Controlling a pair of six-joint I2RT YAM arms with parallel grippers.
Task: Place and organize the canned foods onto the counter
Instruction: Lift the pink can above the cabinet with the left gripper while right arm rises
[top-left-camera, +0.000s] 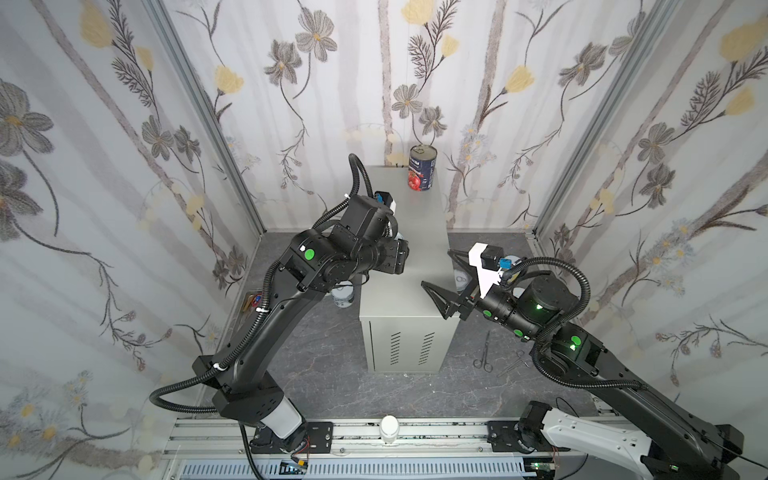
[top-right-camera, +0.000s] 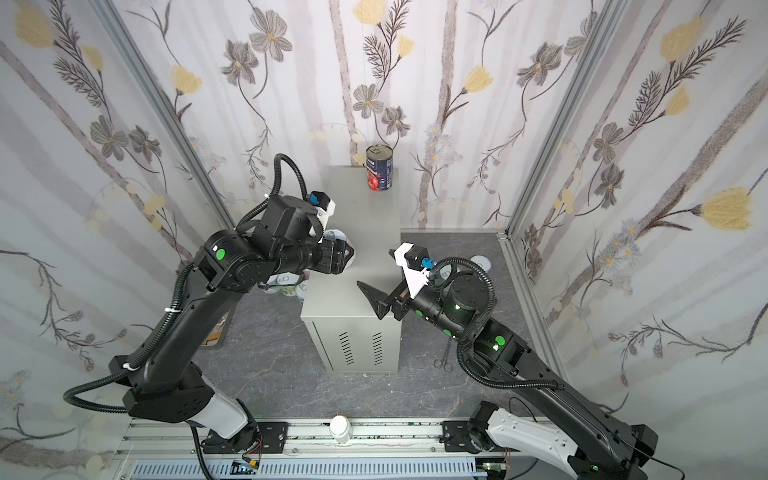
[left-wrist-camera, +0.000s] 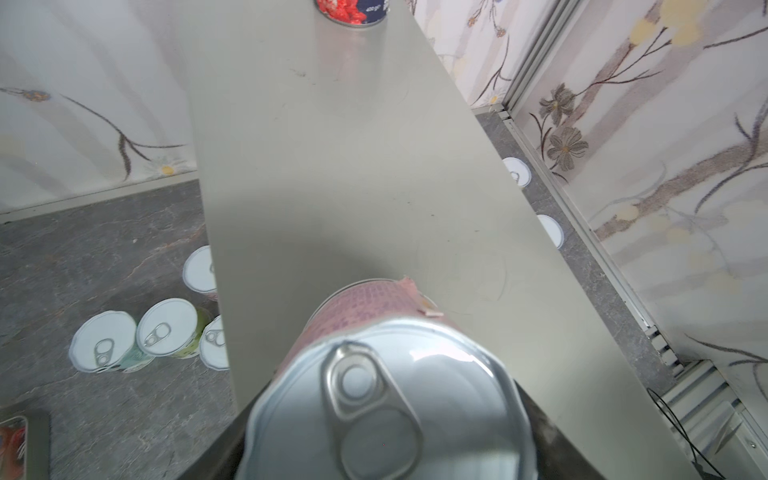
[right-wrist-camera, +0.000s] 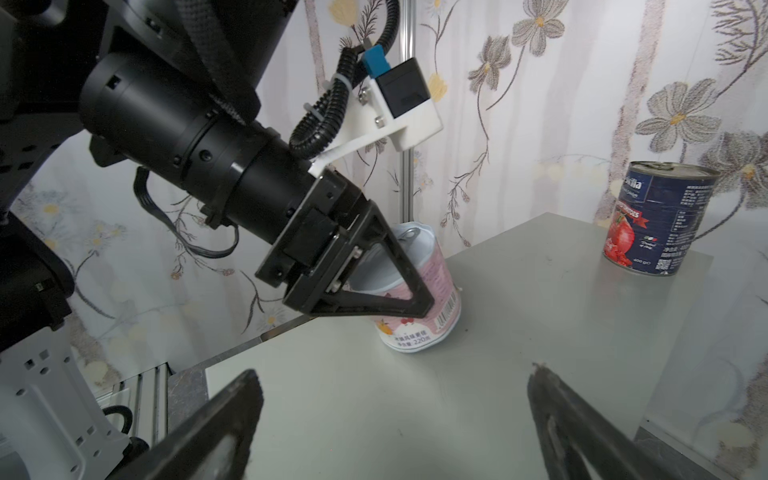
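**Pink can (left-wrist-camera: 374, 395) held at the surface's left edge**

White-lidded short cans (left-wrist-camera: 166, 328) stand on the dark floor (top-left-camera: 324, 353) at left. Above them the left pincer (right-wrist-camera: 411, 286) is clenched on the pink can's sides, probably so the lid faces up for setting down. Its long axis is clearly tilted, with the base low over the grey-beige surface (top-left-camera: 399, 232); I cannot tell if it touches. A taller tomato can (top-left-camera: 422, 168) stands upright at the far end. The right pincer (top-left-camera: 435, 267) hovers released and empty. Two spare cans (top-right-camera: 480, 262) sit on the floor beyond.
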